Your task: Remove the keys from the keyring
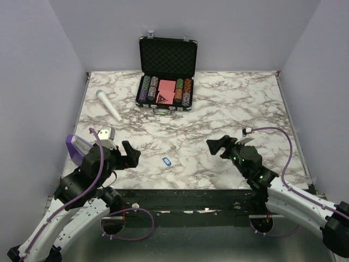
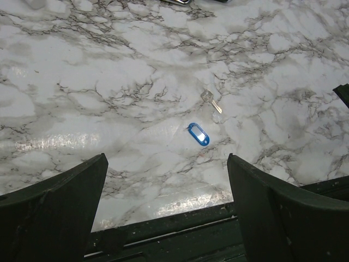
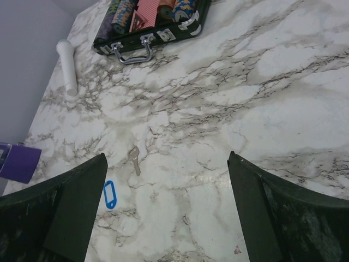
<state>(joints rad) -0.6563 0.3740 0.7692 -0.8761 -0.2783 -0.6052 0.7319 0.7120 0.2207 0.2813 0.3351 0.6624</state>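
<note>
Key [image 2: 210, 101] lay loose on the tabletop [image 1: 245, 109] just beside the keyring [image 2: 198, 134], not touching it, so I judged the separating done. The left end effector [image 1: 126, 154] and right end effector [image 1: 218, 144] hung wide open and empty over the near edge, arms bent low, angled inward toward the pair.
</note>
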